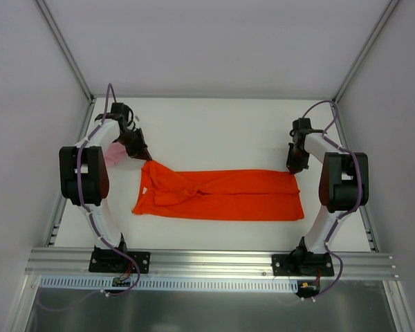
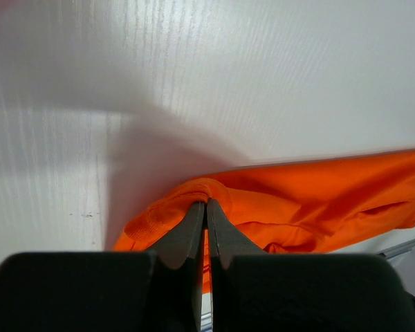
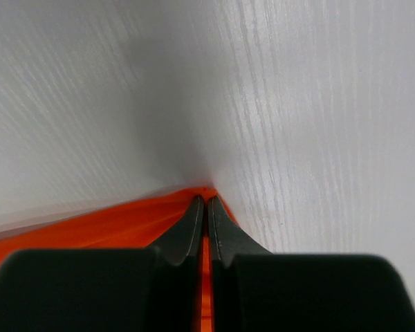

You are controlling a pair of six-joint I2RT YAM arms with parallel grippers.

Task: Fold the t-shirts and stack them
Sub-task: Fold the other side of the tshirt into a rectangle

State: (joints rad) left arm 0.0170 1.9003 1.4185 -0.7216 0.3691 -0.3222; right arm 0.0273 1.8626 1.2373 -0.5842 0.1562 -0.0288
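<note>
The orange-red t-shirt (image 1: pixel 221 196) lies across the middle of the white table as a long folded band. My left gripper (image 1: pixel 144 158) is shut on its far left corner, where the cloth (image 2: pixel 277 207) bunches over the fingertips (image 2: pixel 194 221). My right gripper (image 1: pixel 294 168) is shut on the far right corner; the cloth (image 3: pixel 111 228) comes to a point at the jaws. The pale pink t-shirt (image 1: pixel 113 153) shows as a small patch behind the left arm, mostly hidden by it.
Grey walls with metal posts (image 1: pixel 66 52) close in the table on three sides. A metal rail (image 1: pixel 214 263) carrying both arm bases runs along the near edge. Bare white table (image 1: pixel 214 131) lies beyond the orange-red shirt.
</note>
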